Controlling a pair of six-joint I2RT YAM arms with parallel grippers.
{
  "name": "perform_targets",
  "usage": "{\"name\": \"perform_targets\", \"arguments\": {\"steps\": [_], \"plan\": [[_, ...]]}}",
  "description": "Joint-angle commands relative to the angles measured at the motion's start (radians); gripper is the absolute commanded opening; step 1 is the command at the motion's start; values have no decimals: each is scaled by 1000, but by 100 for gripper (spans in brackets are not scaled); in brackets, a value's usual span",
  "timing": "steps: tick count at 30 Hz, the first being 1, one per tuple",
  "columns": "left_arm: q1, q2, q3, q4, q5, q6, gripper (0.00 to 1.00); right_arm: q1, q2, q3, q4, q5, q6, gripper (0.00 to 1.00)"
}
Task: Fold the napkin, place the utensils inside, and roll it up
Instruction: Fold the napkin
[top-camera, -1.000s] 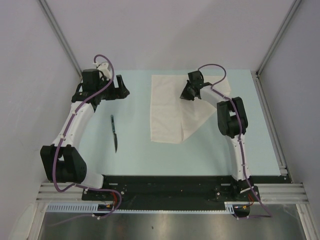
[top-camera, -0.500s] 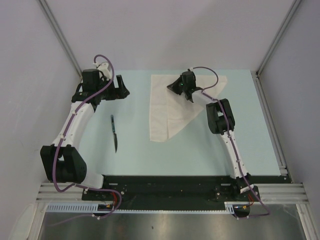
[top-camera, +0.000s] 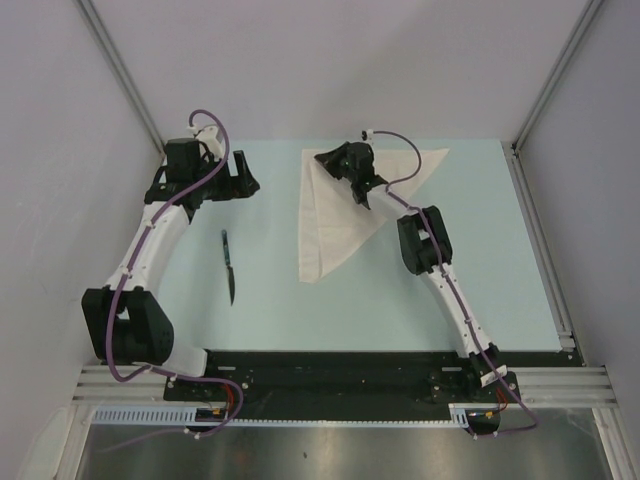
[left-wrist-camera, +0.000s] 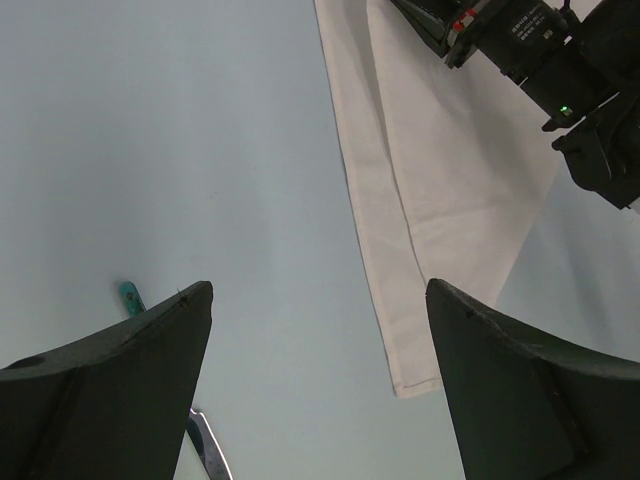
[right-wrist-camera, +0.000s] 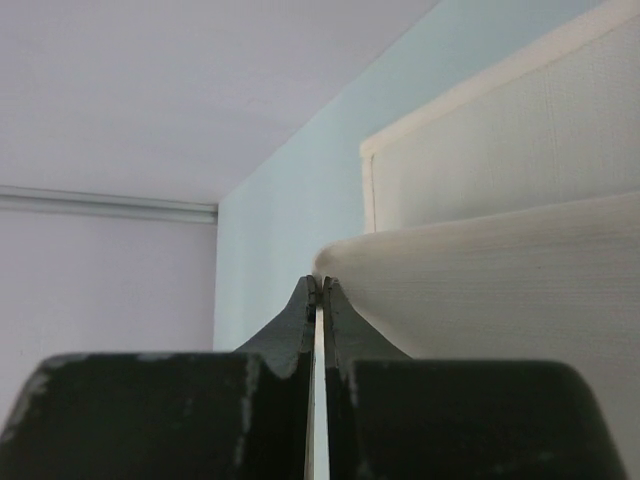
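Top external: the napkin (top-camera: 330, 225) lies at the far middle of the tabletop (top-camera: 500, 290). It is a triangle, with its fold running from the far right corner to a near point.
Right tool (top-camera: 323, 157): pressed together on a napkin corner, just above the cloth's far left corner. In the right wrist view the cloth (right-wrist-camera: 500, 290) drapes from the closed tips (right-wrist-camera: 317, 290).
Left tool (top-camera: 245, 178): spread wide and holding nothing, near the tabletop's far left corner.
Utensil: a dark knife (top-camera: 230, 268) on bare tabletop, left of the napkin and apart from it. Its long axis runs near-to-far, roughly parallel to the napkin's left edge.
Nearer arm: the left one, for the knife.
Coming move: probably lowering the pinched corner onto the far left corner, so the two need to line up.
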Motion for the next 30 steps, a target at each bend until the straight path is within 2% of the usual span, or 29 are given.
{"name": "perform_targets", "arguments": {"steps": [1,11,15,30], "plan": [[5,5,37,4,15,20,91,23,37,71,138,100,41,0],[5,16,39,0,15,20,92,40,94,149,207,294,118,0],[5,22,39,-2,15,22,91,47,127,201,203,307,132,0],[5,24,40,-2,18,20,91,78,173,235,212,356,175,0]]}}
